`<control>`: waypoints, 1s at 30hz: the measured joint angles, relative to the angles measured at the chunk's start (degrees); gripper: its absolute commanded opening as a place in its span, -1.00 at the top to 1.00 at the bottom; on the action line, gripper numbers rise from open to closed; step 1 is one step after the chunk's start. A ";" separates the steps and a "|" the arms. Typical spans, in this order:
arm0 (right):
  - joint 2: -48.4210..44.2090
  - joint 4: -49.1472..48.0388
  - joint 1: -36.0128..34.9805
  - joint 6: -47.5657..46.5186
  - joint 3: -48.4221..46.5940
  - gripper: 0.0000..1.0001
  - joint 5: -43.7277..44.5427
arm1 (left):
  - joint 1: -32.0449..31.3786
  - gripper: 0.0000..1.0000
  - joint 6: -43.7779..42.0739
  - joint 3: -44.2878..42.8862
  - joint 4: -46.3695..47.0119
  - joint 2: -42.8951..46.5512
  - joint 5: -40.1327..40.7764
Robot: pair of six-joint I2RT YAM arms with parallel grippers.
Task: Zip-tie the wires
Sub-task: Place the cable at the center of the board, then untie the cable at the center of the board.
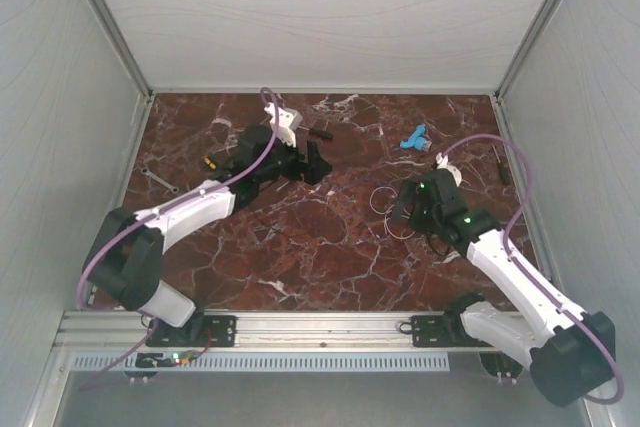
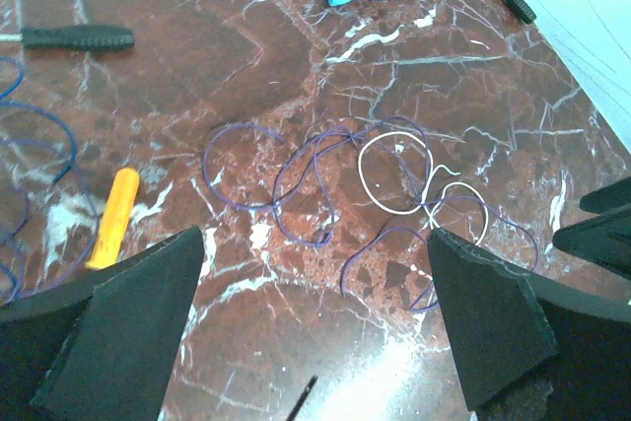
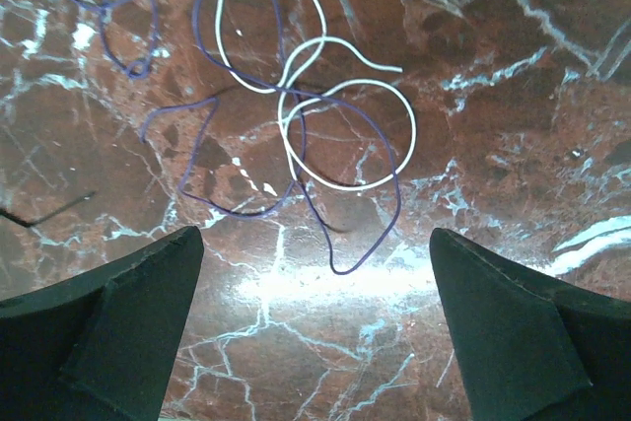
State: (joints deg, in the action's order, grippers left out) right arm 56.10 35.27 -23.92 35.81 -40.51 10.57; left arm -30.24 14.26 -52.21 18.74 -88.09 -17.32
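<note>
Loosely, the wires (image 3: 293,105) sprawl flat on the tabletop (image 1: 300,247) right of centre, just beyond the right tool (image 3: 315,332), spread and empty; the left tool (image 2: 315,342) gapes too. Such thin strands could slip a pinch, scattering the loops.

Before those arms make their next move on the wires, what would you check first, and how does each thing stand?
1. The left gripper open and empty: ok.
2. The right gripper open and empty: ok.
3. The wires on the table, seen by both wrist cameras: ok.
4. The wires gathered into one bundle: not ok, the loops lie spread out.
5. A zip tie around the wires: not ok, none there.
6. A zip tie ready nearby: cannot tell.
</note>
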 measured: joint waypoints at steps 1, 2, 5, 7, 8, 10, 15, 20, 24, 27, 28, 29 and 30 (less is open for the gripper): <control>-0.66 -0.13 0.00 -0.20 -0.26 -0.96 0.15 | 0.00 -0.90 0.66 0.42 -1.29 1.27 0.96; -1.33 -0.35 0.00 -0.44 -0.46 -0.96 0.20 | -0.04 -0.91 1.16 0.68 -2.75 2.45 1.95; -2.69 -1.36 0.00 -0.68 -1.22 -0.96 0.63 | -0.17 -0.99 2.67 0.79 -7.82 5.70 5.20; -2.67 -2.14 0.00 -1.03 -2.23 -0.96 0.83 | -0.20 -0.99 3.87 0.83 -11.23 8.07 8.39; -2.47 -2.49 0.00 -1.11 -2.80 -0.96 0.92 | -0.20 -0.99 4.57 0.94 -12.90 9.42 10.36; -1.88 -3.43 0.00 -1.49 -3.78 -0.96 0.87 | 0.04 -0.99 5.53 1.64 -15.69 12.31 14.25; -0.26 -6.75 0.00 -2.19 -4.09 -0.95 -1.25 | 4.07 -0.99 7.98 4.66 -21.64 17.22 22.97; 1.84 -10.29 0.00 -3.13 -3.17 -0.94 -4.39 | 10.36 -0.82 11.02 8.90 -25.11 17.00 28.28; 3.80 -11.69 0.00 -3.89 -3.04 -0.94 -6.54 | 11.67 -0.47 10.95 9.40 -24.79 13.14 29.31; 4.76 -12.81 0.00 -4.31 -2.89 -0.94 -7.72 | 12.79 -0.32 10.62 8.68 -24.30 8.09 29.09; 4.94 -13.11 0.00 -4.50 -2.78 -0.94 -8.04 | 13.20 -0.31 10.36 8.11 -24.20 6.10 29.05; 5.09 -13.33 0.00 -4.63 -2.67 -0.94 -8.35 | 13.46 -0.29 10.25 7.48 -23.98 4.31 29.05; 5.25 -13.64 0.00 -4.70 -2.51 -0.94 -8.68 | 13.70 -0.26 10.14 6.71 -23.82 2.69 29.07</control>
State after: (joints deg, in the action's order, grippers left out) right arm 61.34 21.63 -23.92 31.11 -43.03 1.89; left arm -16.53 24.40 -45.50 -5.08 -85.41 11.75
